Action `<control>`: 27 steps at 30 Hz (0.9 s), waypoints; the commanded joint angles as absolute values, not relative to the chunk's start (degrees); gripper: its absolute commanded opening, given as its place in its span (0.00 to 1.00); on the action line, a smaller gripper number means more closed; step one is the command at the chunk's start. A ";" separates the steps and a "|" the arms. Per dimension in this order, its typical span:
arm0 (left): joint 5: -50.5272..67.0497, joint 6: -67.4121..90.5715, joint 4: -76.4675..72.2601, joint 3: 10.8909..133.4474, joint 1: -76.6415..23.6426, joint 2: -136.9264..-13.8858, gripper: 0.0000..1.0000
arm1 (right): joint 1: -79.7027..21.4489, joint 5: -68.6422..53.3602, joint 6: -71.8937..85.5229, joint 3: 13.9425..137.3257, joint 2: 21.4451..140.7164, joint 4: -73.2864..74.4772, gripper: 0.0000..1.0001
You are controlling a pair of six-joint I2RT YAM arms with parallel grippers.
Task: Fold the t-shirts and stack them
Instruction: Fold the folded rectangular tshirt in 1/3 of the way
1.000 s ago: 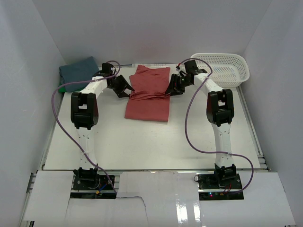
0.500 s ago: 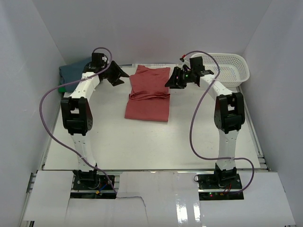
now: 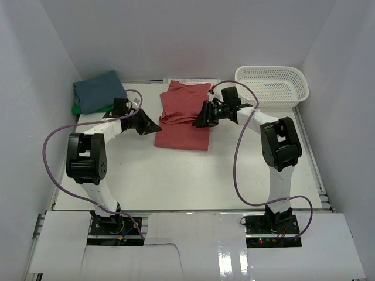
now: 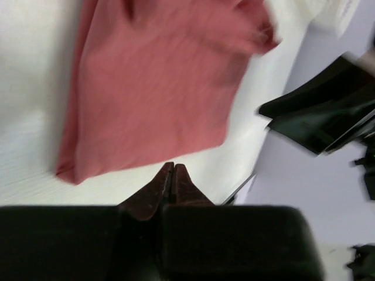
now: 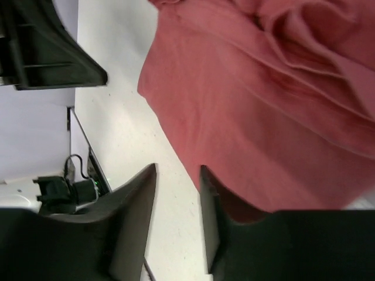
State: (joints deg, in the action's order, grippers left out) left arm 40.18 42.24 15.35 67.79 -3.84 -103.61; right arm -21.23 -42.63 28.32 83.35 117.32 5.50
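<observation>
left fingers point(image 4: 146, 199): pressed together tip to tip, with nothing between them.
left gripper point(image 4: 170, 168): closed and empty, low over the table point(image 3: 176, 175). It points right at the left edge of the coral-red t-shirt point(image 3: 183, 120). The wrist view shows its tips just short of the cloth. They do not touch it.
right fingers point(image 5: 140, 199): apart, with bare table showing in the gap and nothing gripped.
right gripper point(image 5: 177, 175): open and pointing left, at the right edge of the coral-red t-shirt about midway along its length. One finger stands over the table, the other at the hem of the cloth.
coral-red t-shirt: folded into a long strip running near to far, lying flat in the middle of the far half of the table between the two grippers. Its far part is bunched in loose folds and its near part is smooth.
slate-blue t-shirt point(image 3: 98, 91): folded, in the far left corner, well apart from the coral one.
green t-shirt point(image 3: 76, 109): under the slate-blue one, with only a sliver showing at the left near edge.
basket point(image 3: 272, 85): white mesh, in the far right corner, beyond the right arm.
cables point(image 3: 50, 146): purple, looping out beside each arm.
</observation>
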 commanded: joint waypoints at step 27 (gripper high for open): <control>35.61 36.92 -7.82 65.57 -19.25 -114.96 0.00 | -27.77 -40.78 32.70 93.08 126.82 -2.02 0.08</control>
